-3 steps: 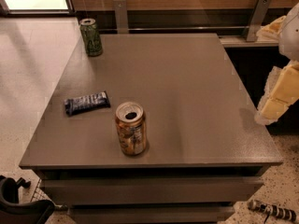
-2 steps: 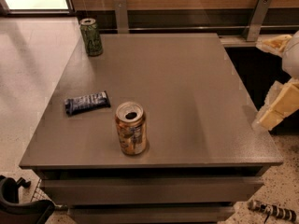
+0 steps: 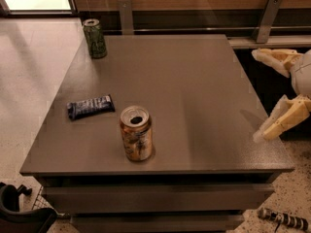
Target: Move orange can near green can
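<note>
Orange can (image 3: 136, 134) upright, lower centre of frame, near front edge of grey counter (image 3: 194, 81); top w/ dark opening visible. Green can (image 3: 95, 38) upright at upper left, on counter's far left corner, well apart from orange can. Dark blue snack bar (image 3: 91, 106) flat on counter, left of orange can, btwn the two cans. Gripper (image 3: 256, 96) at right edge of frame, off counter's right side; jaws spread wide, released, grasping nothing.
</note>
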Robot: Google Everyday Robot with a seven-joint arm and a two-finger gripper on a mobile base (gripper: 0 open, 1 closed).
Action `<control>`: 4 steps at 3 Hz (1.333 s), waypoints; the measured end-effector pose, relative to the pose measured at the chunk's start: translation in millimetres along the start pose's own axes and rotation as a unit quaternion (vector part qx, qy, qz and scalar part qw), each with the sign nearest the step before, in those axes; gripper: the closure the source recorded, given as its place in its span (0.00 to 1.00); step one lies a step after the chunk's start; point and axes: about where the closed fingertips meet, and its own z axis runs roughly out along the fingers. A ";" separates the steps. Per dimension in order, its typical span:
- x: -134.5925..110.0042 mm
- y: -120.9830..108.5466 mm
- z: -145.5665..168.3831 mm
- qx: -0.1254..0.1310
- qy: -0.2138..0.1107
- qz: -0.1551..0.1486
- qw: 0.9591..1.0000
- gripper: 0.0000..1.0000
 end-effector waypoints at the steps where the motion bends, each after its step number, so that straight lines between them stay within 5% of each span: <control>1: -26.0 9.1 11.9 -0.032 -0.116 0.012 0.993 0.00; 2: -29.9 12.5 18.9 -0.044 -0.168 0.033 0.984 0.00; 4: -29.0 16.4 29.9 -0.051 -0.184 0.043 0.981 0.00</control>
